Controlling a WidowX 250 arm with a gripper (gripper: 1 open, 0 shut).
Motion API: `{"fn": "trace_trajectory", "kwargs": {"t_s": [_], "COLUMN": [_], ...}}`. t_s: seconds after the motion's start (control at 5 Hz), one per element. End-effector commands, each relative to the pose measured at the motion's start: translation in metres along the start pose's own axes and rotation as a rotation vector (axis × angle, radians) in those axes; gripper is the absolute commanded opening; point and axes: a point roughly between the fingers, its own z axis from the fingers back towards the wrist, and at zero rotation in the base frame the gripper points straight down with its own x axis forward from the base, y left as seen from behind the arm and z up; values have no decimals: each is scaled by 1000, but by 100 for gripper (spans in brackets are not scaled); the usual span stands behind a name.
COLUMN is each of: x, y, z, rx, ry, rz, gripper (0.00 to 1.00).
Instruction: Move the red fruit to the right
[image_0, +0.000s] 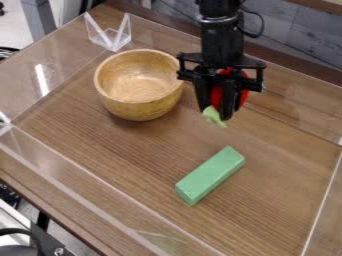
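The red fruit (218, 103) hangs between the fingers of my gripper (221, 108), its light-green cap (213, 117) poking out below. The gripper is shut on it and points steeply down, a little above the wooden table, to the right of the wooden bowl (139, 84). Most of the fruit's red body is hidden by the dark fingers.
A green rectangular block (211, 174) lies on the table in front of the gripper, nearer the camera. Clear acrylic walls (40, 80) ring the table. A folded clear piece (108, 31) stands at the back left behind the bowl.
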Motion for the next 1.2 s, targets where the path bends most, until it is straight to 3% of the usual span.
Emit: {"fn": "trace_trajectory", "kwargs": {"t_s": [0.0, 0.4, 0.8, 1.0], "x": [5, 4, 17, 25], "y": [0, -10, -1, 4], "z": [15, -17, -25, -38], "rx": [-2, 8, 11, 17], "ry": [-59, -73, -120, -122], "rz": [21, 14, 97, 71], "gripper": [0, 0, 0, 0]}}
